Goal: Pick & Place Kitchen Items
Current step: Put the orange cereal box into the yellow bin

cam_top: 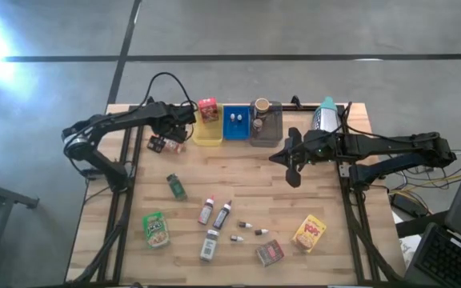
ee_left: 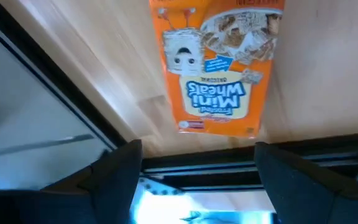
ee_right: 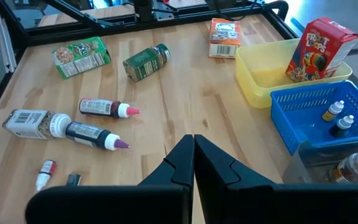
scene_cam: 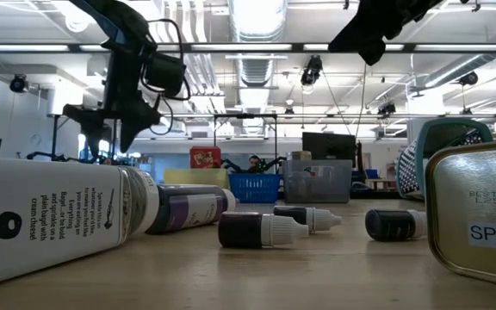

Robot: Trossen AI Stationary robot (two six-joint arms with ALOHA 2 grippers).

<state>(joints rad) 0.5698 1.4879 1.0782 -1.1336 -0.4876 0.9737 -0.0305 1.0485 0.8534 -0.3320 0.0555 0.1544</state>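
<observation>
An orange Mini Wheats box (ee_left: 219, 68) lies flat on the wood near the table's far left (cam_top: 166, 146). My left gripper (ee_left: 197, 180) hangs open over it, tipped down, a finger on either side of the box's near end, touching nothing. My right gripper (ee_right: 193, 163) is shut and empty, held above the table's right middle (cam_top: 294, 168). A red cereal box (ee_right: 322, 50) stands in the yellow tray (ee_right: 263, 84). Two small vials (ee_right: 337, 118) stand in the blue tray (ee_right: 303, 102). Loose on the wood are a green jar (cam_top: 176, 186), green cereal box and two dark bottles (cam_top: 214, 212).
A grey tray (cam_top: 272, 134) holding a brown cup stands right of the blue one. Near the front lie a white jar (cam_top: 209, 244), tiny vials (cam_top: 250, 230), a brown tin (cam_top: 269, 253) and a yellow cereal box. Bare wood lies between trays and these.
</observation>
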